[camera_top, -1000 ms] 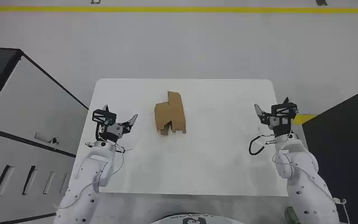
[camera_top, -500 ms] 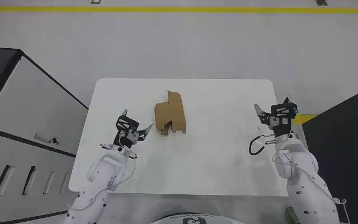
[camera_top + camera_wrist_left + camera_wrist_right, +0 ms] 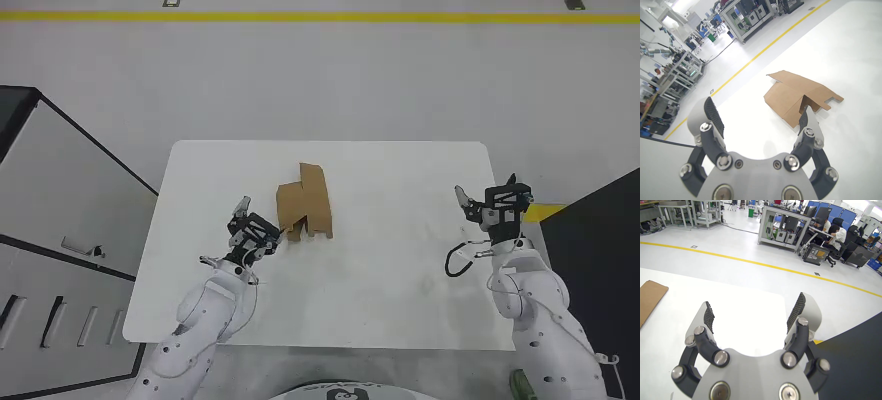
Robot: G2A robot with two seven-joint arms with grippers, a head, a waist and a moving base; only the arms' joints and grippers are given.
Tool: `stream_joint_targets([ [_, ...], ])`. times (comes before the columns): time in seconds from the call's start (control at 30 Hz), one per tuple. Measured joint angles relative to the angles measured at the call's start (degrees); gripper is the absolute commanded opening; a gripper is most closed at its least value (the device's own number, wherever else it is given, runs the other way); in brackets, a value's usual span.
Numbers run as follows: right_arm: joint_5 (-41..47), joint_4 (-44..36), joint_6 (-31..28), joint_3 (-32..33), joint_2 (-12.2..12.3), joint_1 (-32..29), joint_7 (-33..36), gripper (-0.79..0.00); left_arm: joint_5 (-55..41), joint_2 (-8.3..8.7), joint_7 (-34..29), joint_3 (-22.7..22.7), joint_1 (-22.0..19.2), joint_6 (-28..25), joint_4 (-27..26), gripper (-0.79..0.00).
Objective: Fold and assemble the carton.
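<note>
carton (image 3: 789, 96): near flap edge partly hidden behind one fingertip of left gripper (image 3: 757, 105) in L wrist view; touching or apart, can't tell | R wrist view: carton cut off by pic edge, just one corner in | top view: flaps & creases too small to tell

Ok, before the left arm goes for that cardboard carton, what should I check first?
1. Left gripper open: ok, jaws wide apart.
2. Left gripper aimed at the carton: ok, one fingertip sits at its raised flap.
3. Fingertip touching the flap: cannot tell.
4. Carton lying on the table: ok, mostly flat, one flap lifted.
5. Carton braced against sliding: not ok, nothing holds it.
6. Right gripper open and apart from the carton: ok, near the table's edge.
</note>
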Motion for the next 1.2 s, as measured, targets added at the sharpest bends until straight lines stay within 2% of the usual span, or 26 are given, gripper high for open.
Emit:
stream_joint_targets([
  [0.17,0.0,0.0,0.0,0.0,0.0,0.0,0.0,0.0,13.6,-1.31,-10.5,6.9,-4.6,3.2,1.8,0.0],
  [0.27,0.0,0.0,0.0,0.0,0.0,0.0,0.0,0.0,15.2,-2.07,-15.3,9.6,-6.1,3.2,2.4,0.0],
  [0.5,0.0,0.0,0.0,0.0,0.0,0.0,0.0,0.0,15.7,-2.12,-15.5,9.8,-6.3,2.8,2.3,0.0],
  [0.63,0.0,0.0,0.0,0.0,0.0,0.0,0.0,0.0,19.3,-2.3,-15.7,11.4,-7.0,0.9,3.2,0.0],
  [0.83,0.0,0.0,0.0,0.0,0.0,0.0,0.0,0.0,22.7,-3.71,-24.4,15.9,-9.9,-1.1,5.3,0.0],
  [1.07,0.0,0.0,0.0,0.0,0.0,0.0,0.0,0.0,22.9,-3.71,-22.9,16.0,-9.8,-1.4,5.8,0.0],
  [1.2,0.0,0.0,0.0,0.0,0.0,0.0,0.0,0.0,22.1,-4.36,-23.0,16.8,-10.8,-0.5,7.9,0.0],
])
